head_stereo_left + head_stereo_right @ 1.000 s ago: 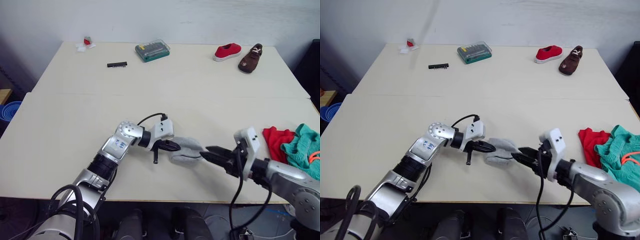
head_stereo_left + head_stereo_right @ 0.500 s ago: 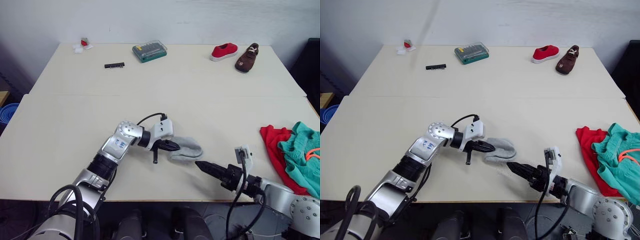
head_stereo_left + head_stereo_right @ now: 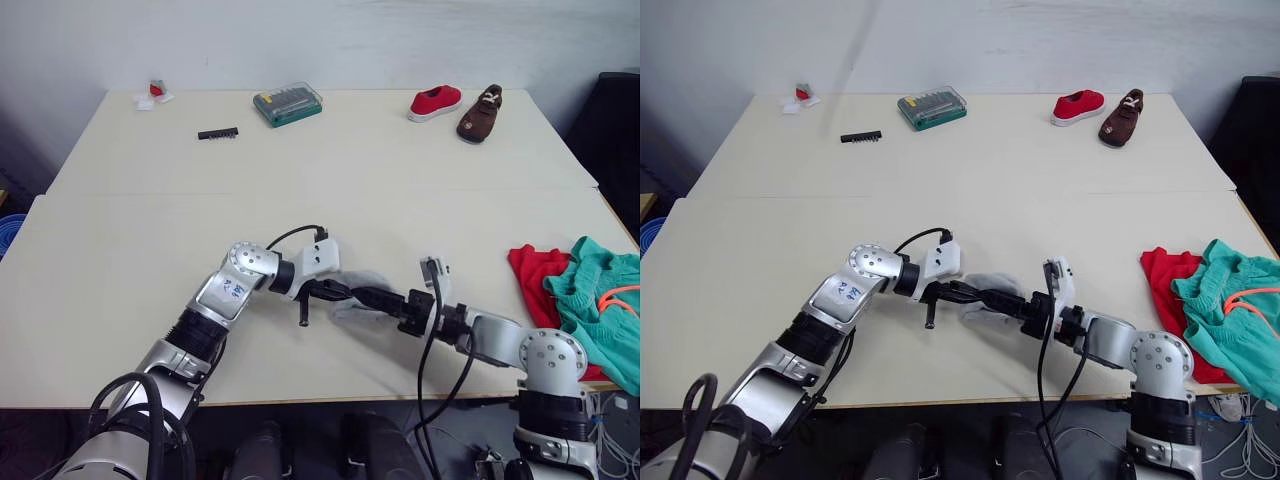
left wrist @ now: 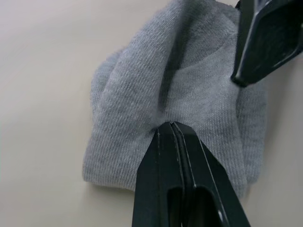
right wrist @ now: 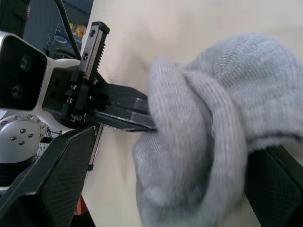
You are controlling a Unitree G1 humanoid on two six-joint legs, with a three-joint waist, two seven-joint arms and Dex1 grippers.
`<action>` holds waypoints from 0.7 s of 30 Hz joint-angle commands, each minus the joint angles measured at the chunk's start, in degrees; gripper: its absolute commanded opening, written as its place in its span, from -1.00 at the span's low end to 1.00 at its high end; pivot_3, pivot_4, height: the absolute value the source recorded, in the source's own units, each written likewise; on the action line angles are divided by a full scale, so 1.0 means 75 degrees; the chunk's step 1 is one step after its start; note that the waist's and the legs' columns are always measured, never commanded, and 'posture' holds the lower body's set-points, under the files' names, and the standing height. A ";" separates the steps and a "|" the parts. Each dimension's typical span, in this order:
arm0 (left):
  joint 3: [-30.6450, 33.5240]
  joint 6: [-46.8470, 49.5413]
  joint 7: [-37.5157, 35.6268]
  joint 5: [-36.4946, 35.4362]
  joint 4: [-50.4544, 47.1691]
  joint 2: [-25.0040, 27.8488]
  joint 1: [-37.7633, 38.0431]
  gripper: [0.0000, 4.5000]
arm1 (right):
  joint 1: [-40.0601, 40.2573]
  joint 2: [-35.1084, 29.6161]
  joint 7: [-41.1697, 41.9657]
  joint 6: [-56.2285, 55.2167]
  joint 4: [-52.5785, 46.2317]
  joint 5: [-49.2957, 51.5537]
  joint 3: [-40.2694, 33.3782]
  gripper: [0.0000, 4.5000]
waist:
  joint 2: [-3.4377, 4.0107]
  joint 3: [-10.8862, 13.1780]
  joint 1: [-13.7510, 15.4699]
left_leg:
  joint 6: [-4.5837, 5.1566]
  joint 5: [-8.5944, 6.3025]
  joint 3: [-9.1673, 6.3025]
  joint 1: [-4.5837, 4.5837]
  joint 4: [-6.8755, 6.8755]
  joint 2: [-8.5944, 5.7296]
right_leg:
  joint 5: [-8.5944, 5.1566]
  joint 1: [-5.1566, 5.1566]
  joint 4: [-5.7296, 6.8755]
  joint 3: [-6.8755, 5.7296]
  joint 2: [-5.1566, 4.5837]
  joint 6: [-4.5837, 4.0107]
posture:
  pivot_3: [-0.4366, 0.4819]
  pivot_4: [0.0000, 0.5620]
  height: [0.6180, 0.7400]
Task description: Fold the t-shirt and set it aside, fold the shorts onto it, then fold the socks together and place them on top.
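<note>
The right gripper (image 5: 199, 156), low and clear of the socks (image 3: 365, 295) 0.5 s earlier, had swung in, its 2 fingers spread around them mid-table while the left gripper (image 4: 171, 135) stayed clamped on them; the joint fold looked underway.

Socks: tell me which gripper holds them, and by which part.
The left gripper is shut on the socks mid-bundle; the right gripper straddles them, open.
</note>
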 commanded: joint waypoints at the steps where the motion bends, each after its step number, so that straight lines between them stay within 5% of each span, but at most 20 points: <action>1: -0.0031 0.0000 0.0076 0.0126 -0.0123 0.0011 0.0138 -1.00 | 0.0053 0.0061 -0.0033 0.0020 0.0497 -0.0550 0.0393 0.91 | -0.0001 -0.0002 0.0002 | 0.0000 0.0000 0.0000 0.0000 0.0000 0.0000 | 0.0000 0.0000 0.0000 0.0000 0.0000 0.0000 | -0.05 -0.47 1.00; 14: 0.0063 -0.0067 0.0121 0.0121 -0.0222 0.0069 0.0295 -1.00 | 0.0165 0.0005 0.0475 -0.0856 0.0415 -0.1503 0.0419 -0.90 | -0.0041 -0.0029 0.0024 | 0.0001 -0.0001 -0.0001 0.0008 -0.0007 0.0001 | 0.0001 0.0007 -0.0006 0.0000 -0.0004 0.0000 | -0.05 -0.47 1.00; 19: 0.0976 -0.0028 0.0010 -0.0799 -0.0630 0.0006 0.0468 -1.00 | 0.0311 -0.0119 0.0805 -0.0894 -0.0056 -0.1443 0.0374 -0.93 | -0.0035 -0.0025 0.0026 | 0.0001 -0.0004 -0.0002 0.0003 -0.0014 0.0001 | 0.0002 0.0002 -0.0014 0.0000 -0.0012 0.0000 | -0.05 -0.47 1.00; 21: 0.1186 -0.0060 -0.0135 -0.1043 -0.0714 0.0054 0.0485 -0.75 | 0.0298 -0.0103 0.0807 -0.0909 -0.0175 -0.1394 0.0278 -0.93 | -0.0029 -0.0021 0.0029 | -0.0001 -0.0001 -0.0002 -0.0009 -0.0019 0.0000 | 0.0002 -0.0011 -0.0016 -0.0002 -0.0012 0.0000 | -0.05 -0.47 1.00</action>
